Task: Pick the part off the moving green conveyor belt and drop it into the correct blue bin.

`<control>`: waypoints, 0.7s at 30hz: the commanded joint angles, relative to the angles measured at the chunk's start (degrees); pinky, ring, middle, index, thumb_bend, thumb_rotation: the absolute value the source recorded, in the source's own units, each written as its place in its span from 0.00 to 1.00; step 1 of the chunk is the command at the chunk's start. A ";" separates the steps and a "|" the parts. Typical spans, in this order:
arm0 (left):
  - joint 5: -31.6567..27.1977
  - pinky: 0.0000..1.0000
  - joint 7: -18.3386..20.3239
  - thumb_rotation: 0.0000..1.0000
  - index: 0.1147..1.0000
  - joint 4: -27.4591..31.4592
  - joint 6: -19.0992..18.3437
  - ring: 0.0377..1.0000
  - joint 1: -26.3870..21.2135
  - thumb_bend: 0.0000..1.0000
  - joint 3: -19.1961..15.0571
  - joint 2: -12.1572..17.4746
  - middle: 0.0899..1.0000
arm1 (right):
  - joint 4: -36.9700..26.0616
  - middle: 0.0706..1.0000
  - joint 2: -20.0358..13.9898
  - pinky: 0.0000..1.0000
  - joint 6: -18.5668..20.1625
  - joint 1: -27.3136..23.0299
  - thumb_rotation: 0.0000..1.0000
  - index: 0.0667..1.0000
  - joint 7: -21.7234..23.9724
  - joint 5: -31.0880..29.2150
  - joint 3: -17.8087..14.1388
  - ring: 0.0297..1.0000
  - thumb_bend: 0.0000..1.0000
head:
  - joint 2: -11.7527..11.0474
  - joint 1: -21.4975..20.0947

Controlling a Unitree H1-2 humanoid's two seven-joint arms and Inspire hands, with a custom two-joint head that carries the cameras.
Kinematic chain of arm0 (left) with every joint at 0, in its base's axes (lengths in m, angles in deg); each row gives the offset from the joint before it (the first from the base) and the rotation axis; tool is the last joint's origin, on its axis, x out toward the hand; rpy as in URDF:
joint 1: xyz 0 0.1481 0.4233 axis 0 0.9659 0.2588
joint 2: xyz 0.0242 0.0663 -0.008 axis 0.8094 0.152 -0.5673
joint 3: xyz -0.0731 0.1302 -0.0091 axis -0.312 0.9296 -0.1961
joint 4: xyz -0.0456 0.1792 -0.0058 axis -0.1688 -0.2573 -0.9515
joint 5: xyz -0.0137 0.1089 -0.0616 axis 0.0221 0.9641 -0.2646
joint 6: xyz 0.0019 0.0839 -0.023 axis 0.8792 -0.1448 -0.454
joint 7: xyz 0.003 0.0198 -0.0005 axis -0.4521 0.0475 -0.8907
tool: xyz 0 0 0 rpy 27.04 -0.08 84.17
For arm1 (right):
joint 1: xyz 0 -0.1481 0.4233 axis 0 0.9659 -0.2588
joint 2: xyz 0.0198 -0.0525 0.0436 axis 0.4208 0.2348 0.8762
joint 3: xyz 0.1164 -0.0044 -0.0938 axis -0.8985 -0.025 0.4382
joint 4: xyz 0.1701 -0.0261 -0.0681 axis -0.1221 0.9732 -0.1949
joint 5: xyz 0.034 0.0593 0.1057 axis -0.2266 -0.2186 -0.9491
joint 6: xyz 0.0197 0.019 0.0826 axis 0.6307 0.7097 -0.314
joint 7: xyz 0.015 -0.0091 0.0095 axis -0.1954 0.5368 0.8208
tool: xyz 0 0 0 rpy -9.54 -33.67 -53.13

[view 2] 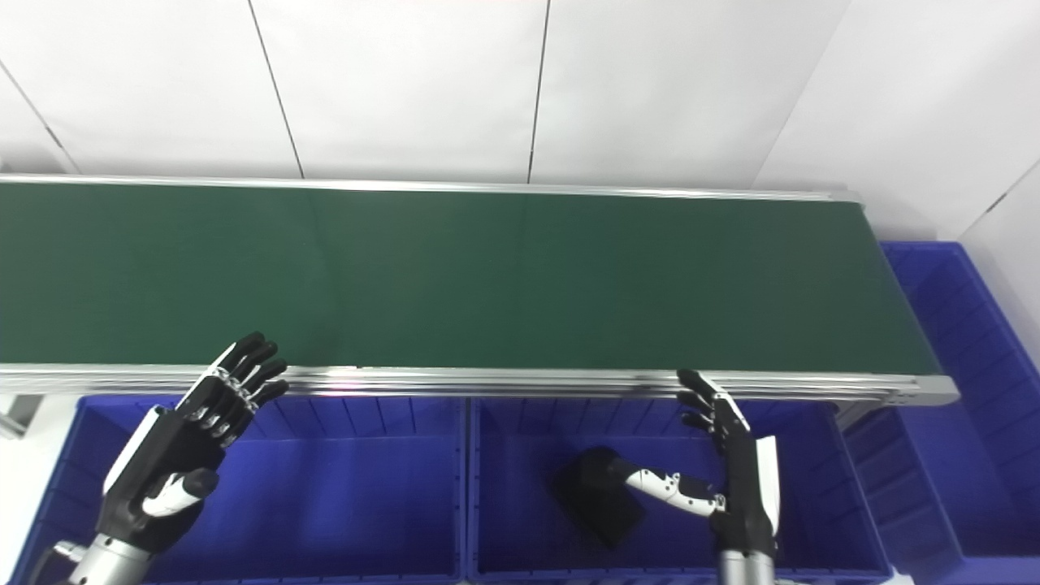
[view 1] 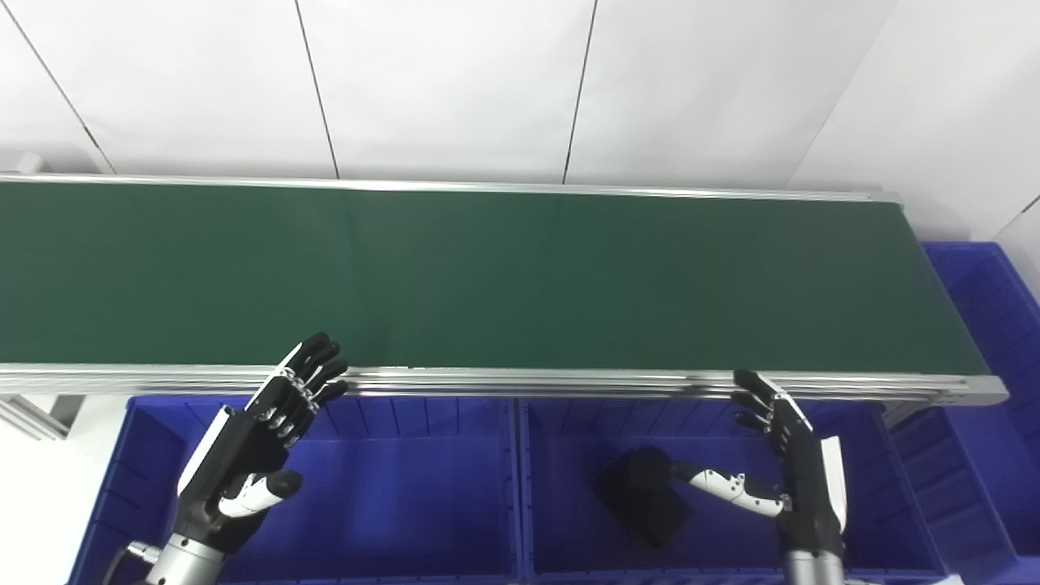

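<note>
The green conveyor belt [view 1: 487, 276] runs across the view with no part on it. A black part [view 1: 646, 496] lies on the floor of the right blue bin [view 1: 569, 536]. My right hand [view 1: 784, 467] hovers over that bin, open, its thumb stretched toward the black part; I cannot tell if they touch. My left hand [view 1: 260, 439] is open and empty over the left blue bin [view 1: 390, 512], its fingertips near the belt's front rail. In the right eye view the part [view 2: 597, 494], right hand [view 2: 731, 467] and left hand [view 2: 191, 439] show likewise.
A third blue bin [view 1: 995, 357] stands at the belt's right end. The belt's silver front rail [view 1: 528, 380] runs just above the bins. A white wall is behind the belt.
</note>
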 commanded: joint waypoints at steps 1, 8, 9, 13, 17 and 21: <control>-0.25 0.89 0.33 0.58 0.94 2.26 0.38 0.92 -0.22 0.97 -0.28 0.46 0.94 | -1.68 0.94 -0.55 0.83 -1.63 0.20 0.27 0.89 0.50 -0.39 0.32 0.90 1.00 | 0.03 0.09; -0.40 0.88 0.48 0.59 0.94 1.96 0.56 0.92 -0.20 0.98 -0.29 0.42 0.95 | -0.64 0.93 -0.86 0.84 -2.49 0.31 0.26 0.89 1.16 -2.19 0.62 0.90 1.00 | -0.15 0.36; -0.43 0.89 0.50 0.59 0.94 2.02 0.48 0.92 -0.19 0.97 -0.27 0.44 0.95 | -0.48 0.93 -0.86 0.84 -2.59 0.28 0.26 0.89 1.13 -2.28 0.65 0.90 1.00 | -0.17 0.37; -0.23 0.89 0.49 0.59 0.94 1.96 0.51 0.92 -0.20 0.97 -0.27 0.55 0.95 | -0.33 0.93 -0.89 0.84 -2.93 0.24 0.27 0.89 1.02 -2.26 0.73 0.90 1.00 | -0.34 0.54; -0.61 0.89 0.82 0.58 0.94 1.58 0.82 0.92 -0.23 0.96 -0.21 0.48 0.95 | -1.17 0.93 -1.04 0.83 -3.36 0.33 0.28 0.91 1.39 -3.01 0.92 0.89 1.00 | -0.64 0.91; -0.31 0.90 0.67 0.58 0.94 1.04 0.99 0.92 -0.18 0.97 -0.13 0.17 0.95 | -5.37 0.93 -1.14 0.83 -2.78 0.52 0.33 0.92 2.47 -4.11 1.34 0.89 1.00 | -1.39 1.59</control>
